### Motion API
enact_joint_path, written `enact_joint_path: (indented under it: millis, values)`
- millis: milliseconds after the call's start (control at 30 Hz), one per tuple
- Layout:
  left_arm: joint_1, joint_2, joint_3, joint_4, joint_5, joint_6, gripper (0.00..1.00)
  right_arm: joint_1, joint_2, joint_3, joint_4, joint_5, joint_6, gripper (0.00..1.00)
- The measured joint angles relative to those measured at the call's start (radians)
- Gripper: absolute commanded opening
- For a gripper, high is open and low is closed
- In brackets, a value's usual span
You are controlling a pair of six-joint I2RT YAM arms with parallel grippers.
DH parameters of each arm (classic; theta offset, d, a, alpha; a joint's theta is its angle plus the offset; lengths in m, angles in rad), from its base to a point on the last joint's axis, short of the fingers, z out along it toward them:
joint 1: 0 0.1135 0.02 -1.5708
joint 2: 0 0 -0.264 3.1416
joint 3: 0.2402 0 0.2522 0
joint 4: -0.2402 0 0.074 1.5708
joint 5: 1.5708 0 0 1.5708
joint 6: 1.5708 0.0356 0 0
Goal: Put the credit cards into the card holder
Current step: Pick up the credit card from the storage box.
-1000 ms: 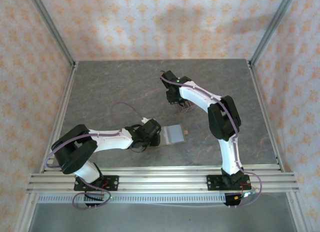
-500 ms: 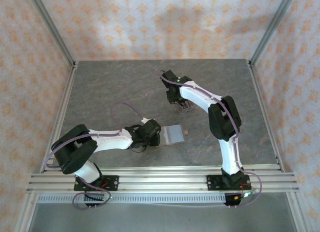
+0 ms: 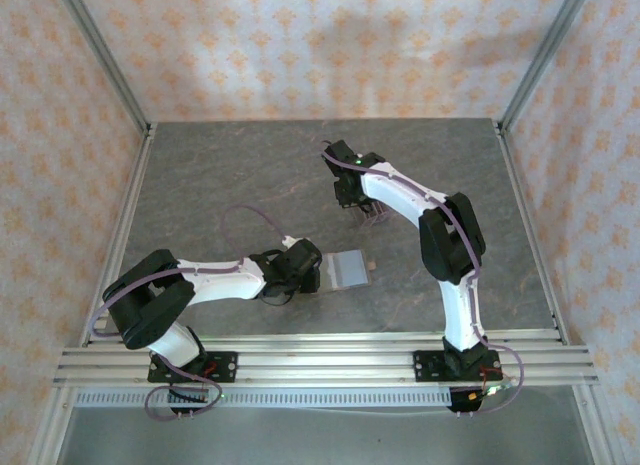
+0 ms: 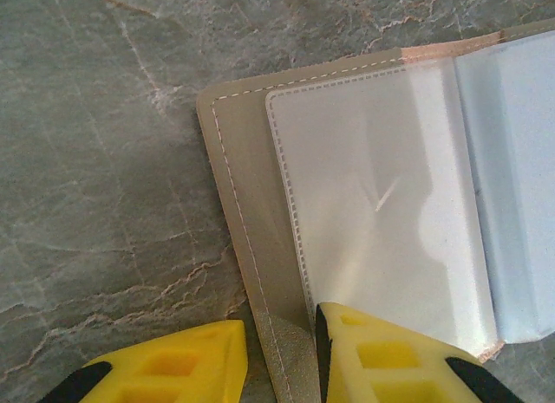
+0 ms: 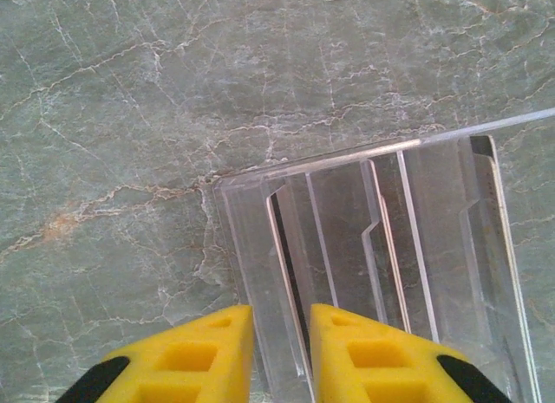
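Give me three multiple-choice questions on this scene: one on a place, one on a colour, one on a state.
1. Where is the holder? A at the left gripper; B by the far wall; C on the rail.
2. What colour are the fingers? A red; B yellow; C white.
3. The holder is: A folded shut; B open; C standing upright.
A: its cover runs between the left jaws. B: both wrist views show yellow. B: its clear sleeves face up.

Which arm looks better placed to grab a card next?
Probably right: the right claw straddles a dark card in the clear rack; the left claw sits at the edge of the open card holder.
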Motion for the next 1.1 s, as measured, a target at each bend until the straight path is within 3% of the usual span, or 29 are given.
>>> enact_joint_path:
  millis: [267, 1100]
  values:
    - [0.005, 0.0, 0.0, 0.001, 0.001, -0.003, 0.29, -0.001, 0.032, 0.009, -0.005, 0.009, 0.0, 0.23]
    - [0.005, 0.0, -0.006, 0.01, 0.002, -0.007, 0.28, -0.01, 0.055, 0.032, -0.035, 0.01, -0.024, 0.06]
